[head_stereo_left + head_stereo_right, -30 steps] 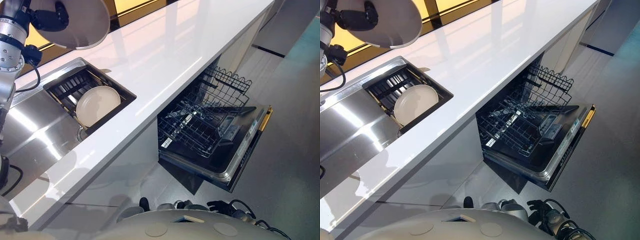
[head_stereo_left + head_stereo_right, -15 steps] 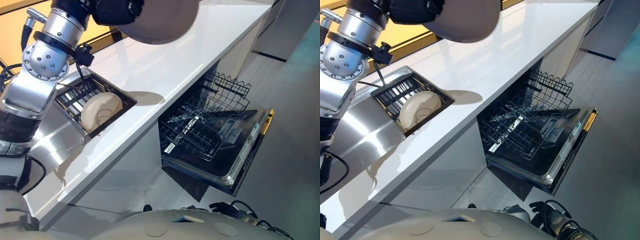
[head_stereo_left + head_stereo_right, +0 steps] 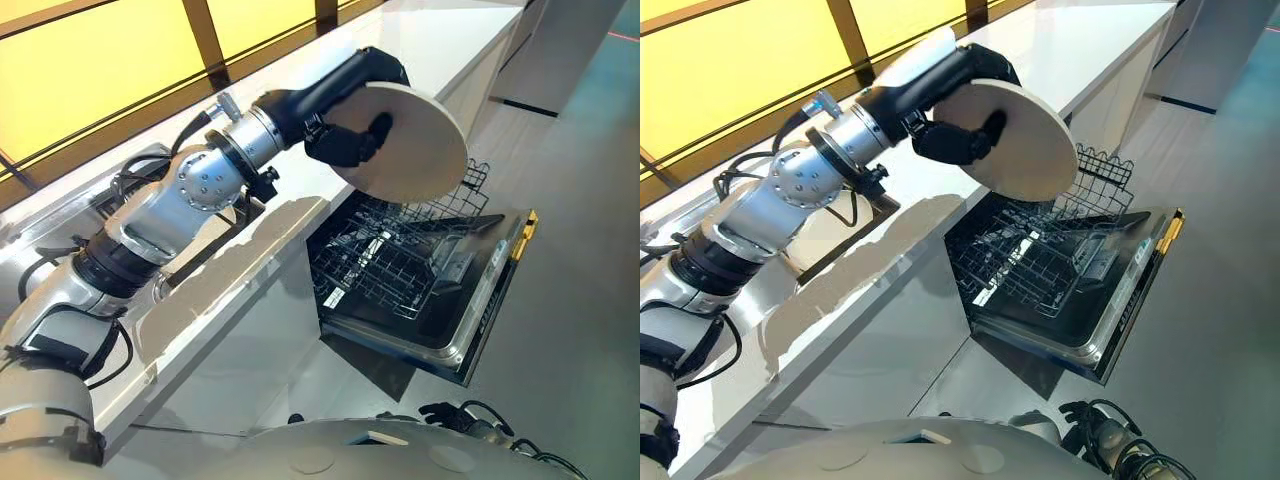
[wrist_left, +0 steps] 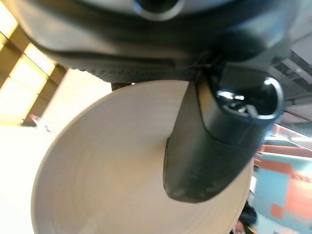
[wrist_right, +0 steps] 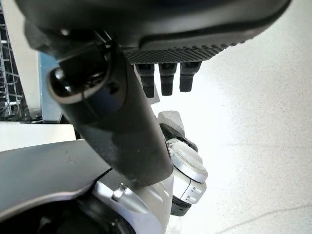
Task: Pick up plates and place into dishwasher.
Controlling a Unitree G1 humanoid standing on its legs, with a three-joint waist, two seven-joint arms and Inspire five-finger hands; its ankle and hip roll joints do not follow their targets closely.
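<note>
— One plate (image 3: 405,140) is in my left robot hand (image 3: 345,140) right now, thumb pinched across its face and fingers behind the rim. I'm holding it tilted in the air, out past the edge of the tabletop (image 3: 300,215) and above the open dishwasher (image 3: 420,270).

— So is it loaded?

— Not yet. The plate is well clear of the lower rack (image 3: 1025,265); nothing of it touches the wires. From what I can see, the rack holds no plates at all, so by my reckoning the pick-up is done and the placing is all ahead.

— What's left for this one?

— I'd judge I need to lower it, turn it on edge and slot it between the tines, then let go. The dishwasher door (image 3: 480,300) lies folded down, so the way in looks open.

— And your other hand?

— My right robot hand (image 5: 117,122) hangs low over the floor (image 5: 253,97), fingers relaxed and straight, carrying nothing.
</note>
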